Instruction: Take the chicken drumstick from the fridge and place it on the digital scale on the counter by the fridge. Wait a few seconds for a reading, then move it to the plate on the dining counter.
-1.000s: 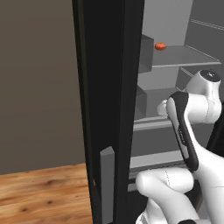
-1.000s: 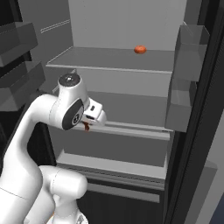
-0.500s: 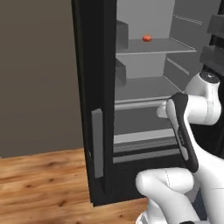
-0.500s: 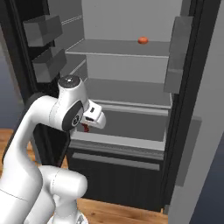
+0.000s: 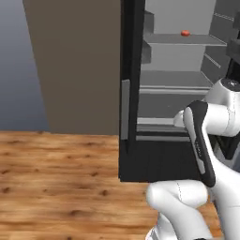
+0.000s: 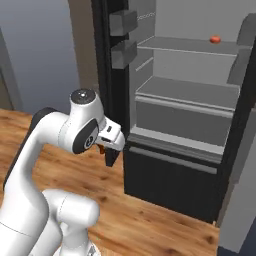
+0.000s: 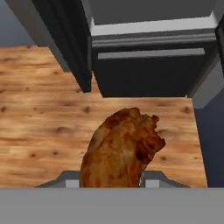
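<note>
The chicken drumstick [image 7: 120,148], a glossy reddish-brown lump, sits between the fingers of my gripper [image 7: 111,181], which is shut on it above the wooden floor. In the right base view the gripper [image 6: 111,151] hangs at the end of the folded arm, just left of the fridge's lower front, with a bit of the drumstick [image 6: 101,148] showing. The black fridge [image 6: 172,172] stands open ahead, pale grey shelves bare apart from a small red item [image 6: 215,39]. Its door edge carries a grey bar handle [image 5: 125,110]. The digital scale, counter, plate and dining counter are out of view.
Wooden floor [image 5: 56,178] spreads in front of the fridge. A brown panel [image 5: 75,65] stands left of it, with a blue-grey wall [image 5: 14,65] beyond. The left door holds dark bins [image 6: 122,22]; the right door [image 6: 245,150] juts out close by.
The whole picture has shifted: the base has backed away from the fridge, which now looks farther off with floor in front. The gripper stays shut on the drumstick.
</note>
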Controlling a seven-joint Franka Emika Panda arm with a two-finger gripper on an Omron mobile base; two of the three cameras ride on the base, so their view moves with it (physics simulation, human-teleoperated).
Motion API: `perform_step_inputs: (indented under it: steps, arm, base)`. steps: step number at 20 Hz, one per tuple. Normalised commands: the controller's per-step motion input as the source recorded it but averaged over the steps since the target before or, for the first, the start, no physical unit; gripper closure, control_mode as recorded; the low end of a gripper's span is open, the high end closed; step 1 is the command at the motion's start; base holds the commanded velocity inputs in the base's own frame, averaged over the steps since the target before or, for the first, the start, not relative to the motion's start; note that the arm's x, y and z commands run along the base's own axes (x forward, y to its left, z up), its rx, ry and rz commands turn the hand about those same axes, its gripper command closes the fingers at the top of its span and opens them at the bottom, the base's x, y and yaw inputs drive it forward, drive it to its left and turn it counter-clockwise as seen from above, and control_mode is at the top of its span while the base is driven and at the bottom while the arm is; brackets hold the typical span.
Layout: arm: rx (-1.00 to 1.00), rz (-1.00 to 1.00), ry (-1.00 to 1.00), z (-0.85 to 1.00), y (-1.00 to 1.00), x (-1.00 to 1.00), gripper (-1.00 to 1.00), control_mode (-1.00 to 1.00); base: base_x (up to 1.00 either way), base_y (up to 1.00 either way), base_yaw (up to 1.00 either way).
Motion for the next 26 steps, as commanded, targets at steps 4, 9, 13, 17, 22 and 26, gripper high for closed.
perform_step_inputs:
  steps: [4, 9, 13, 17, 22, 26]
  arm:
    - [0.0, 0.0, 0.0, 0.0, 0.0, 0.0, 1.0, 1.0]
    - [0.0, 0.0, 0.0, 0.0, 0.0, 0.0, 1.0, 1.0]
    - [0.0, 0.0, 0.0, 0.0, 0.0, 0.0, 1.0, 1.0]
    - [0.0, 0.0, 0.0, 0.0, 0.0, 0.0, 1.0, 1.0]
    - [0.0, 0.0, 0.0, 0.0, 0.0, 0.0, 1.0, 1.0]
    - [0.0, 0.0, 0.0, 0.0, 0.0, 0.0, 1.0, 1.0]
  base:
    - [-0.69, 0.28, 0.89]
    - [-0.54, 0.3, 0.92]
    - [-0.52, 0.31, 0.93]
    - [-0.41, 0.34, 0.92]
    - [-0.19, 0.49, 0.87]
    - [-0.02, 0.77, 0.76]
